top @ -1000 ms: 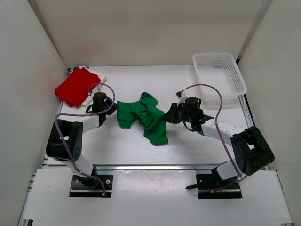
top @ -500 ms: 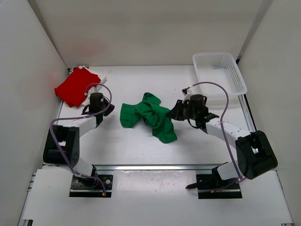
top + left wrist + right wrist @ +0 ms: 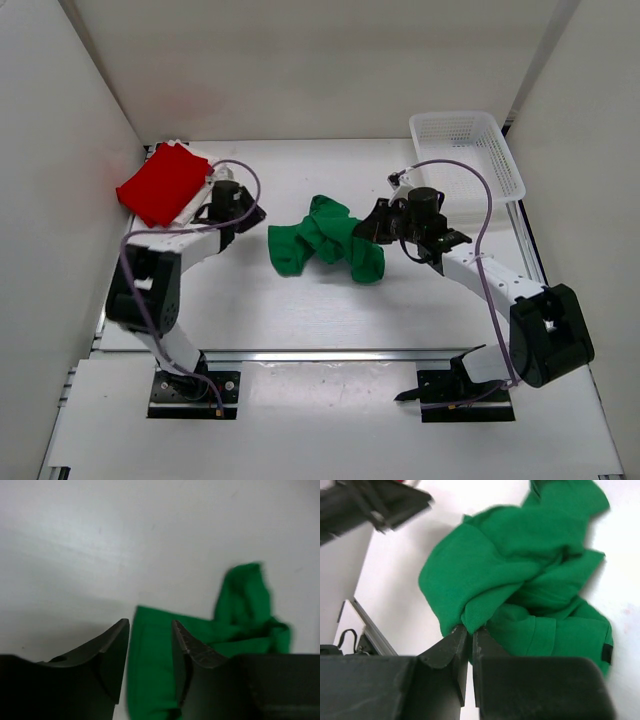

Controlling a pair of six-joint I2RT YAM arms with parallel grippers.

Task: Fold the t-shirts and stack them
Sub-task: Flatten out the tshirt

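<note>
Farther back, green t-shirt [image 3: 325,238] in right gripper [image 3: 470,630]

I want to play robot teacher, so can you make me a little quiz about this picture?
1. True or false: the right gripper is shut on the green shirt.
2. Where does the red shirt lie? A on the green shirt; B at the table's far left; C in the right gripper.
3. Fill in: the left gripper is ___.
Key: 1 true; 2 B; 3 open.
</note>
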